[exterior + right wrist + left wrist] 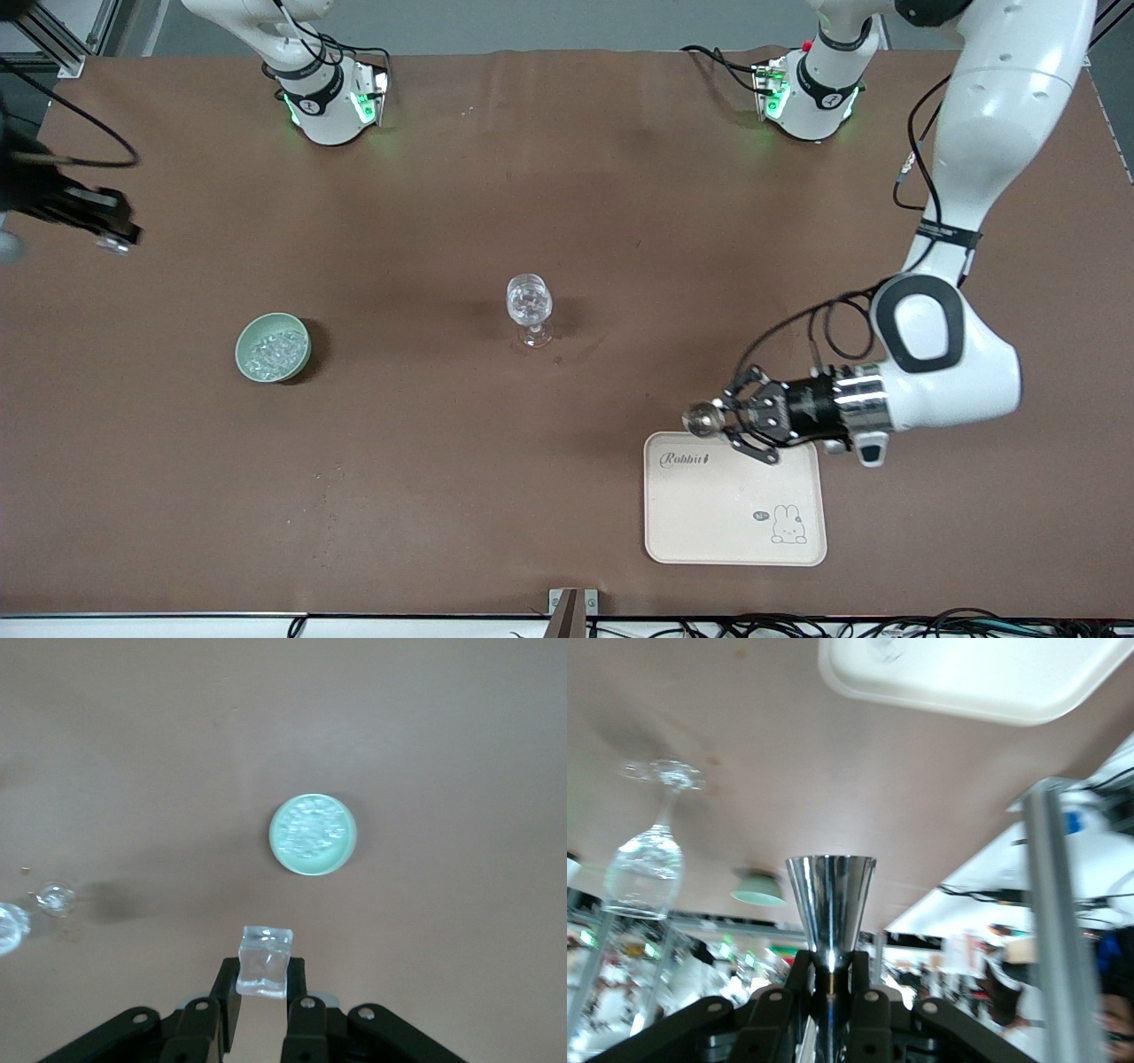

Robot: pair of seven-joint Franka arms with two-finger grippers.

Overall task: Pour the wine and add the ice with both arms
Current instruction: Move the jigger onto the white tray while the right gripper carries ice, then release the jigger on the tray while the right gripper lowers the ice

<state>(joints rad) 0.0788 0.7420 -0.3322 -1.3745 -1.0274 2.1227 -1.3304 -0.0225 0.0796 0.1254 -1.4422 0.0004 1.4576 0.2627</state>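
the left gripper (pixel 709 419) is up in the air over the edge of the cream tray (pixel 735 523), and its fingers are squeezed tight on a shiny metal cup (pixel 831 904) (it is held roughly upright, a round end facing up). the wine glass (pixel 530 306) stands upright in the middle of the brown table (pixel 567 496). the green bowl (pixel 273 347) sits toward the right arm's end, full of little clear ice (pixel 275 350) lumps. the right gripper (pixel 260 1001) is high over the table edge at its own end, pinching one ice cube (pixel 264 961).
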